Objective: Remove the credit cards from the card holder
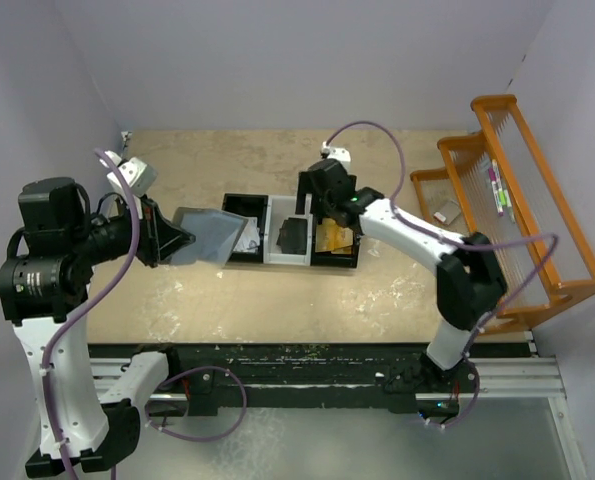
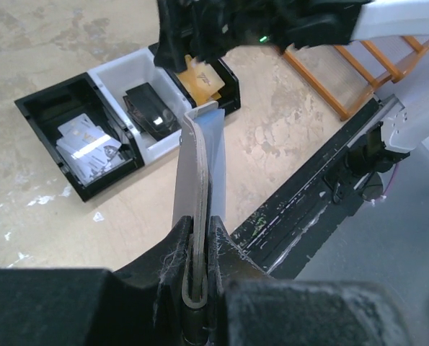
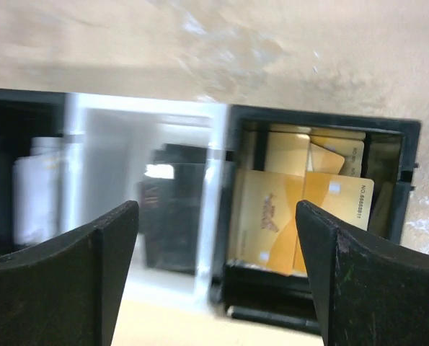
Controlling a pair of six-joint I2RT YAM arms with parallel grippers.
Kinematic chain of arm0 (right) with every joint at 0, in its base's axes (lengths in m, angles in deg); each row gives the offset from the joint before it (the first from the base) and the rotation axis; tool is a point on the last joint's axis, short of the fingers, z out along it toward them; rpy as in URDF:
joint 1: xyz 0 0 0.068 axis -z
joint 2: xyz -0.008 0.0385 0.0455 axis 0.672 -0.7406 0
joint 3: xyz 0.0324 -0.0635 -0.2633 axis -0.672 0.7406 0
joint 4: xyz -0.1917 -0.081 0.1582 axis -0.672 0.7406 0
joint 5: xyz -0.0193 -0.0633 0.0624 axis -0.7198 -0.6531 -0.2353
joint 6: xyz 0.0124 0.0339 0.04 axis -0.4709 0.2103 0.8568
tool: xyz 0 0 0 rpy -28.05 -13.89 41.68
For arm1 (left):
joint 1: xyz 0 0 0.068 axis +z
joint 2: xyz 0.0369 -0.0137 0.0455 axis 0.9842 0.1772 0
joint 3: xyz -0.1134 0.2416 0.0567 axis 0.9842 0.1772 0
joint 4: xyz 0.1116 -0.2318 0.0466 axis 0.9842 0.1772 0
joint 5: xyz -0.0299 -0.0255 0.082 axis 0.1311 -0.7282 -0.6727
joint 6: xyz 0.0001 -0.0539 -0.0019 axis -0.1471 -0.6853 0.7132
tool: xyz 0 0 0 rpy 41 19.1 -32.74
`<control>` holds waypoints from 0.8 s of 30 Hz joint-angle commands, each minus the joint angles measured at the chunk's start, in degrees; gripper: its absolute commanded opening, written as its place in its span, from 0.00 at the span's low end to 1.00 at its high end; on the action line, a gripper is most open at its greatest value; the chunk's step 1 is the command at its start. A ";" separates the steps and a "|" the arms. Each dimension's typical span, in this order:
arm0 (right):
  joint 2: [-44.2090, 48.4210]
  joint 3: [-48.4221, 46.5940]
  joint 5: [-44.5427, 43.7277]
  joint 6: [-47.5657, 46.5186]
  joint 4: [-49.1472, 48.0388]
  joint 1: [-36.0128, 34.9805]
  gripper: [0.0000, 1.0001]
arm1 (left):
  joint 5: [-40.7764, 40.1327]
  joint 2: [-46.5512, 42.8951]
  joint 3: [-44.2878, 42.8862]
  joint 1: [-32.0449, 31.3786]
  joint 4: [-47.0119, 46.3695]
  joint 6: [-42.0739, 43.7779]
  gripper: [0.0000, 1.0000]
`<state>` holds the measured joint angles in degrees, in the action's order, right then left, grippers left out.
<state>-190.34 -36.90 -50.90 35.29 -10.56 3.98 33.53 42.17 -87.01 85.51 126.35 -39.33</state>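
My left gripper (image 1: 175,240) is shut on the folded spine of the grey card holder (image 1: 209,238) and holds it above the table, left of the tray. In the left wrist view the holder (image 2: 197,162) stands edge-on between my jaws (image 2: 197,249). No card shows in it from here. My right gripper (image 1: 310,210) is open and empty over the tray. In its wrist view it (image 3: 215,213) hovers above orange-gold cards (image 3: 272,209) and black cards (image 3: 172,198). White cards (image 2: 88,144), black cards (image 2: 153,112) and gold cards (image 2: 203,76) lie in the tray.
The black-and-white three-compartment tray (image 1: 245,203) sits mid-table. An orange wire rack (image 1: 537,230) stands along the right side with small items in it. The arms' black base rail (image 1: 307,365) runs along the near edge.
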 commanded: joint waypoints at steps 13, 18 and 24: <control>36.01 19.88 62.98 5.77 -41.06 -0.55 0.96 | 21.05 4.39 4.79 0.00 -16.14 -18.06 0.00; 34.99 23.06 68.51 11.42 -50.60 -1.38 0.82 | 25.45 4.58 4.41 0.00 -17.42 -20.66 0.00; 33.36 23.22 69.57 12.14 -52.94 -4.00 0.68 | 27.75 4.81 3.48 0.00 -18.53 -22.98 0.00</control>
<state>-157.71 -12.88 14.81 45.28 -55.41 1.66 56.28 47.33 -81.79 85.51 111.61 -59.15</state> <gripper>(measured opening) 0.701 0.142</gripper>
